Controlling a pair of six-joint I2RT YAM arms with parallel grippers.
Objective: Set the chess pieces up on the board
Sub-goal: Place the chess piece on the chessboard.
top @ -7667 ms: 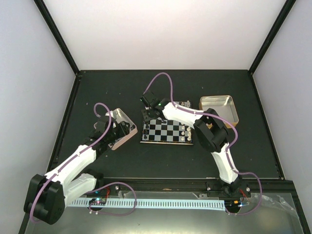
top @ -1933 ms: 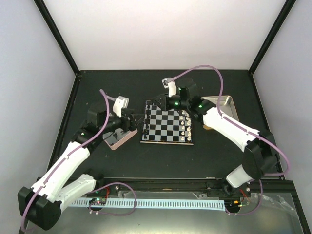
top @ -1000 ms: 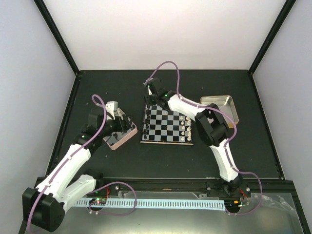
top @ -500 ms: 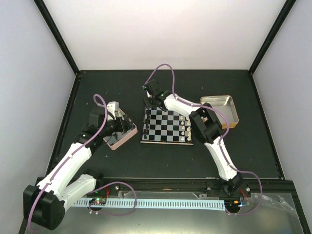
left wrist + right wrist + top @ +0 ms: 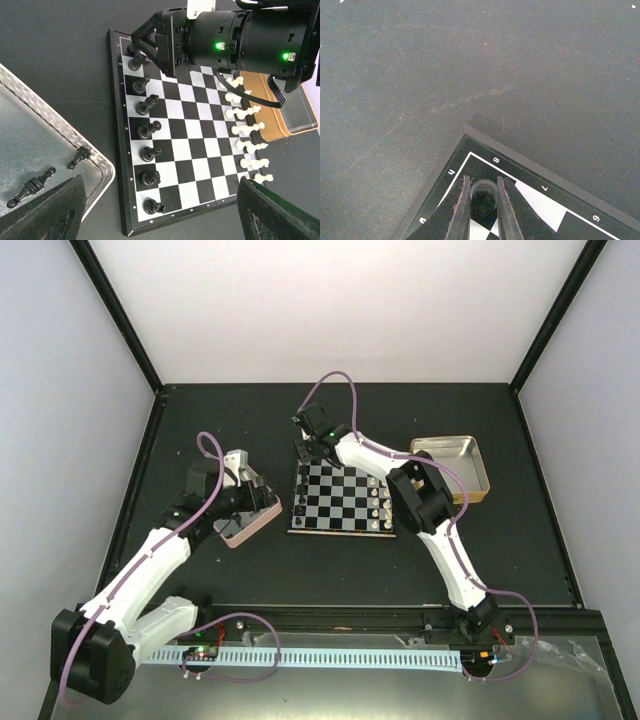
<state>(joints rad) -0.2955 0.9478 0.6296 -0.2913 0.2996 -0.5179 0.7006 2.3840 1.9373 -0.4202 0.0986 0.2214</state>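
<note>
The board (image 5: 342,500) lies mid-table. In the left wrist view several black chess pieces (image 5: 149,130) stand down the left column of the board (image 5: 195,150), and white pieces stand down its right side. My right gripper (image 5: 310,446) is at the board's far left corner. In the right wrist view it (image 5: 483,180) is shut on a black piece (image 5: 483,200) that stands on the corner square. My left gripper (image 5: 260,496) hangs open and empty over the pink-rimmed tin (image 5: 243,525), where two black pieces (image 5: 79,157) lie.
The gold-rimmed tin (image 5: 452,466) sits right of the board. The pink-rimmed tin's corner (image 5: 102,172) lies close to the board's left edge. The right arm (image 5: 240,40) reaches across the far side of the board. Black frame rails edge the table.
My right gripper swung from the board's far middle to its far left corner and has stayed there for the last half second. My left gripper shifted slightly over the pink-rimmed tin.
</note>
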